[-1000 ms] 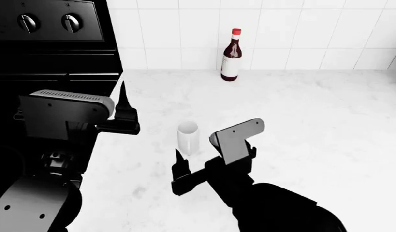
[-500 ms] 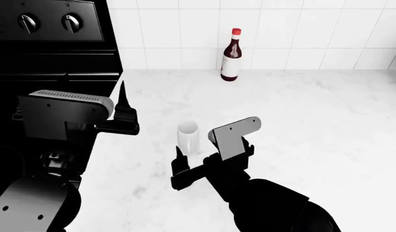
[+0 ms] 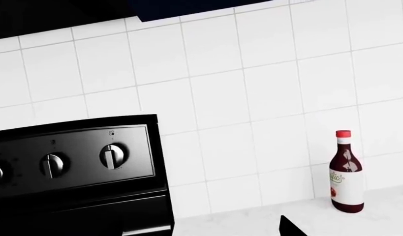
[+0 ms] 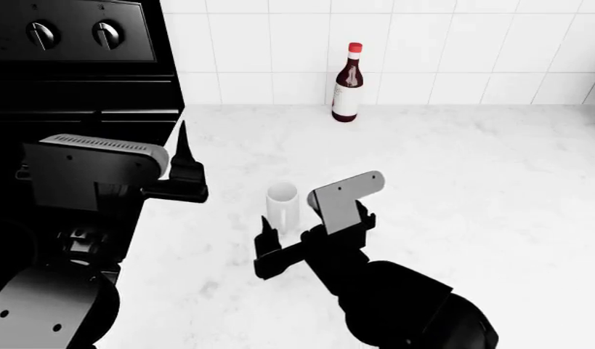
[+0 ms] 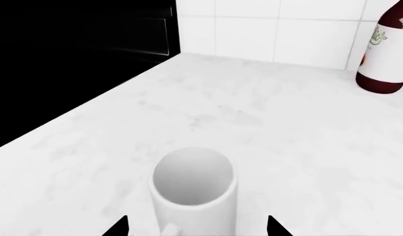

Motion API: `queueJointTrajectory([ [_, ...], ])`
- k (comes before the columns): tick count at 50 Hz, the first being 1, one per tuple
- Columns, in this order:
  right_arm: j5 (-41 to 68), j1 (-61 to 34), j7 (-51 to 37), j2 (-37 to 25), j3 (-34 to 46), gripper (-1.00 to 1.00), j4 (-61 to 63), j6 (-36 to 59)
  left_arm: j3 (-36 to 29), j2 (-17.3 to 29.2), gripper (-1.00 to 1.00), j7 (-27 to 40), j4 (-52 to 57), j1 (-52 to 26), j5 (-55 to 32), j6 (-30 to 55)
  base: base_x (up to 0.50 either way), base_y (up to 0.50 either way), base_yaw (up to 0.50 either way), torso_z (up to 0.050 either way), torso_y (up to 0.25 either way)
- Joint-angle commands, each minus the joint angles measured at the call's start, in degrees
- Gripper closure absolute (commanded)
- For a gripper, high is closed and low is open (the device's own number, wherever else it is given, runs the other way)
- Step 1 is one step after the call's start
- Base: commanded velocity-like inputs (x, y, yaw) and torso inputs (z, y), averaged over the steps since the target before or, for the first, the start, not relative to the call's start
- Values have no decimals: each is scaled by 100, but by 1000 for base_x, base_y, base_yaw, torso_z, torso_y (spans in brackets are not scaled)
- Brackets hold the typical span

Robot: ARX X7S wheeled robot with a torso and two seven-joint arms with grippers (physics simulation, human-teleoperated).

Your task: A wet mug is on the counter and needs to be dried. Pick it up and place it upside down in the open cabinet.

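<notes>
- The right gripper [image 4: 289, 231] reaches forward low over the counter [image 4: 452, 189], jaws spread either side of the upside-down mug [image 4: 282, 206], not yet touching.
- The left gripper [image 4: 184, 171] hovers raised near the counter's left edge; jaw state unclear.

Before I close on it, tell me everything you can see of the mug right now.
The mug is a plain white, smooth cylinder, taller than wide, standing upside down with its closed base upward and its inside hidden. It rests on the white marble-look counter, near the stove-side edge. In the right wrist view a small white nub at its near side may be the handle. The right gripper is open, its fingertips flanking the mug; no contact shows.
</notes>
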State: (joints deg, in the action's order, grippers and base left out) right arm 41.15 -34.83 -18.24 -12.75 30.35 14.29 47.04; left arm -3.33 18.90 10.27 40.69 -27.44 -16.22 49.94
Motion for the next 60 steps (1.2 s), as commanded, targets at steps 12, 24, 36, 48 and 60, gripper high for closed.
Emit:
queueJointTrajectory([
  [12, -38, 14, 13, -23, 145, 100, -51, -79, 28, 25, -100, 28, 2, 50, -58, -61, 0, 0, 0, 0, 0],
  [24, -40, 22, -28, -66, 191, 100, 36, -88, 50, 42, -100, 39, -8, 103, -85, -116, 0, 0, 0, 0, 0],
  [36, 10, -105, -185, -169, 130, 100, 336, 26, 55, 74, -100, 73, 93, -22, -150, 49, 0, 0, 0, 0, 0],
  [48, 450, -586, -539, -413, -297, 100, 1008, 602, 41, 103, -100, 75, 107, -108, -199, 111, 0, 0, 0, 0, 1],
  [60, 722, -790, -801, -746, -581, 100, 1467, 991, 35, 120, -100, 78, 117, -119, -231, 102, 0, 0, 0, 0, 0],
])
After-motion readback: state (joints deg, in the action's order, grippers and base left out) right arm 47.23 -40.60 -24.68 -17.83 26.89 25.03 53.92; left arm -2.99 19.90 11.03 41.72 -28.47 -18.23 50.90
